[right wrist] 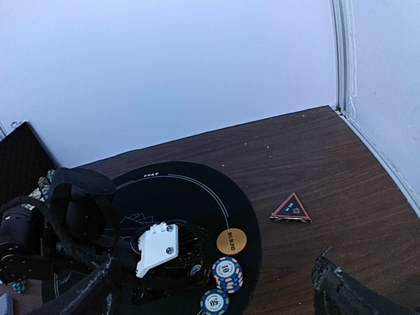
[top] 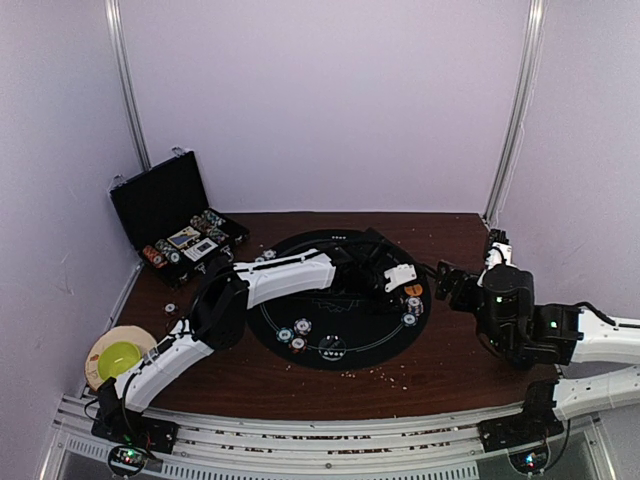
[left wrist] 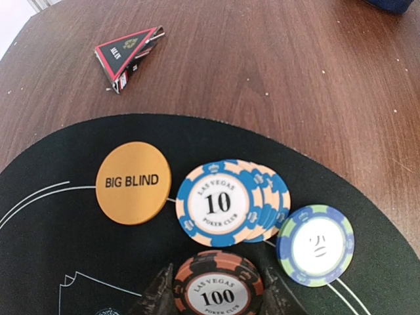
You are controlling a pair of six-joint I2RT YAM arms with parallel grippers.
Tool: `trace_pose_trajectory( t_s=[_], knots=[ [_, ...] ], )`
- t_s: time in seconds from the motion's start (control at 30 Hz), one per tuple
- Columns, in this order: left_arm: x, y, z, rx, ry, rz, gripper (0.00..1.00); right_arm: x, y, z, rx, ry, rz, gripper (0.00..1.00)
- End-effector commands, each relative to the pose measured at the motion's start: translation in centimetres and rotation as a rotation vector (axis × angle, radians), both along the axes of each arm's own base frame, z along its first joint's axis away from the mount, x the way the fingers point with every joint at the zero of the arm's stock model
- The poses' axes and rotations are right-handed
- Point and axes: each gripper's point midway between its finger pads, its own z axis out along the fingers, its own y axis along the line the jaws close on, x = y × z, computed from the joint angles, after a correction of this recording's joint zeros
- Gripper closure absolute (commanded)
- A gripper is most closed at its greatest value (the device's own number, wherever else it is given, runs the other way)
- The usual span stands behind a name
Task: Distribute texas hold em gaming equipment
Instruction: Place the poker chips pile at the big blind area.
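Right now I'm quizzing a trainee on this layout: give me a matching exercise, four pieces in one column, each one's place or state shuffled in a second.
Column one
1. BIG BLIND button
2. 10 chips
3. 100 chip
4. red-edged triangle

Column two
A. on the bare table, off the mat
B. between the fingers of the left hand
C. overlapping in a fanned stack
D. orange, single, flat on the mat

Pairs: 1-D, 2-C, 3-B, 4-A

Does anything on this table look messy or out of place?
Yes. Pale crumbs litter the wooden table near its front edge, and the stack of 10 chips on the black mat lies fanned sideways, not squared.
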Motion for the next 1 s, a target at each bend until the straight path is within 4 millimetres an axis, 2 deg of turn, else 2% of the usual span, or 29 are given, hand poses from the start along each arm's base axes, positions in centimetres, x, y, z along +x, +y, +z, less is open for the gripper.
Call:
trace_pose_trajectory(
  t_s=[0.0,0.47,0.53,0.83,0.97],
  knots=[
    [0.0,0.0,0.0,0.002,-0.017,-0.003,0.58,0.1,0.0,-0.1,-0.004,-0.001,-0.002,0.01],
    [0.0,0.0,0.6,0.0,-0.018,0.0,0.53,0.2,0.2,-0.2,-0.012,0.003,0.004,0.01],
    [0.1,0.0,1.0,-0.004,-0.024,0.004,0.49,0.2,0.2,-0.2,-0.013,0.003,0.004,0.01],
    [0.4,0.8,3.3,-0.018,-0.035,0.012,0.46,0.2,0.3,-0.3,-0.013,0.005,0.008,0.01],
    [-0.4,1.5,3.4,-0.004,-0.015,-0.001,0.35,0.2,0.3,-0.2,-0.012,0.003,0.008,0.01]
  ],
)
